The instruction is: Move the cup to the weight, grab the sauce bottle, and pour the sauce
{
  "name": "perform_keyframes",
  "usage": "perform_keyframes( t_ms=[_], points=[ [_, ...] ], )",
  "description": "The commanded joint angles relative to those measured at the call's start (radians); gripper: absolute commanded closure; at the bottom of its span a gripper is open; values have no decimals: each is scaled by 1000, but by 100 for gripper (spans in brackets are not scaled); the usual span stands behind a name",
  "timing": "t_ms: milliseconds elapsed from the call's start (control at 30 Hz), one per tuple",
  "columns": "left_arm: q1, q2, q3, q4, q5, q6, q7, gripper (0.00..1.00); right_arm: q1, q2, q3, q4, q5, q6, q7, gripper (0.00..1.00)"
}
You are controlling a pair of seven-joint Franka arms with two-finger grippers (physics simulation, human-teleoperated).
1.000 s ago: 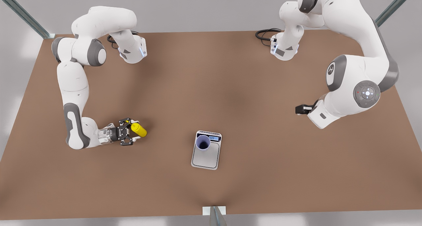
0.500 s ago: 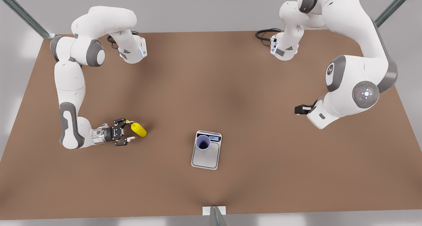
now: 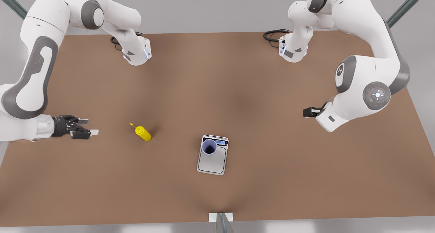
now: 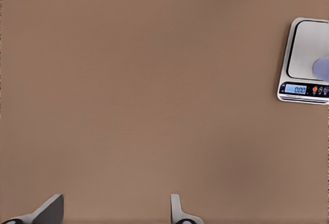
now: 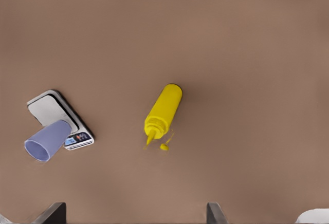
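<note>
1. The cup (image 3: pixel 209 147) is standing upright on the scale (image 3: pixel 212 163), at the end beside the lit display. Its open mouth is showing a plain lavender inside.
2. The sauce bottle (image 3: pixel 143 133) is sitting on the brown table (image 3: pixel 272 178), well apart from the scale, towards the front view's left. Its thin nozzle is pointing up. It is standing.
3. The right gripper (image 3: pixel 89 126) is hovering near the table's edge on the front view's left, apart from the bottle, its fingers spread wide and holding nothing.
4. The left gripper (image 3: pixel 307 113) is waiting on the front view's right, well apart from the scale, its fingers also spread.
</note>
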Motion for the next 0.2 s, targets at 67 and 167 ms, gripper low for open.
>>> perform_keyframes(
  t_ms=[67,167],
  points=[
    [0,-6,-5,3,-13,-3,-1,0,6,-161,212,-28,-329,79,-58,0],
    [2,-8,14,15,-49,-25,1,0,7,-195,267,-81,-339,118,-64,0]
  ],
)
